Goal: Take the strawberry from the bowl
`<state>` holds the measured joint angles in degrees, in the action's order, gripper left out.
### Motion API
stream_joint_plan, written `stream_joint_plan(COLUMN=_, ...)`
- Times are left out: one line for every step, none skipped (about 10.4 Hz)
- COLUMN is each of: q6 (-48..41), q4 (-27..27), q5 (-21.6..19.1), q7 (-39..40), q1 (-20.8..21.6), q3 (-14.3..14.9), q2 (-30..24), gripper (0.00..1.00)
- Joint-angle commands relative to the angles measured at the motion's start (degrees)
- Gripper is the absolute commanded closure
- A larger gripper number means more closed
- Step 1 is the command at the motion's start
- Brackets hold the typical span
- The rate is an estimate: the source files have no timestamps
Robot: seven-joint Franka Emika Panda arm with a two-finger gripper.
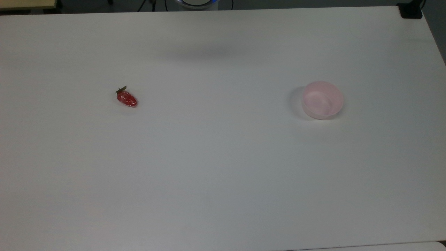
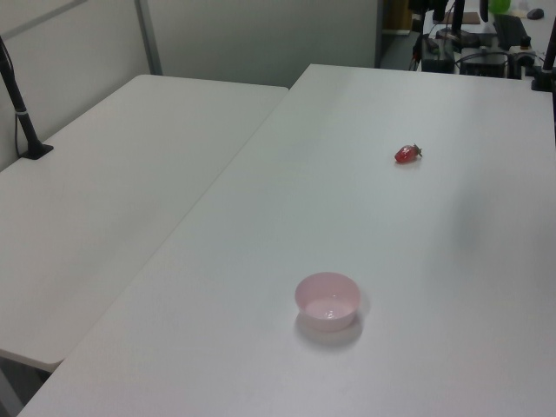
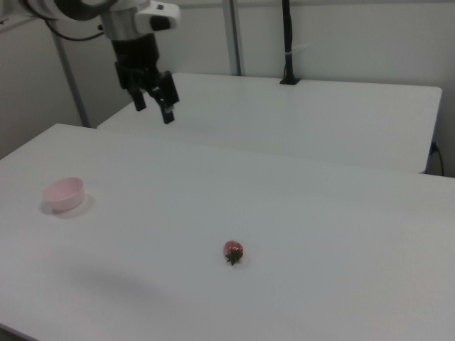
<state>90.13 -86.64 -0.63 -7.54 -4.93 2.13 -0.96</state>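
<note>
The small red strawberry lies on its side on the white table, its green cap toward the top view's upper left. The pale pink bowl stands empty far off at the top view's right. In the right view my gripper hangs high above the table, between the bowl and the strawberry. Its black fingers are spread open with nothing between them.
A second white table stands beside this one, with a black post clamped to it. A black block sits on the top view's far right corner. Cables and equipment lie beyond the far edge.
</note>
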Motion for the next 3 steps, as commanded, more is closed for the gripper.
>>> stream_joint_plan(q6=1.0, q4=-3.97, q5=-0.6, q7=-2.13, q1=10.0, q3=7.34, q2=-3.08, gripper=0.0)
stream_joint_plan(q6=2.76, q4=-3.98, q5=-0.68, q7=-1.87, q1=10.2, q3=8.23, q2=-3.0, gripper=0.0)
stream_joint_plan(q6=3.21, q4=-3.98, q5=-0.68, q7=-1.78, q1=10.21, q3=8.24, q2=-2.74, gripper=0.0)
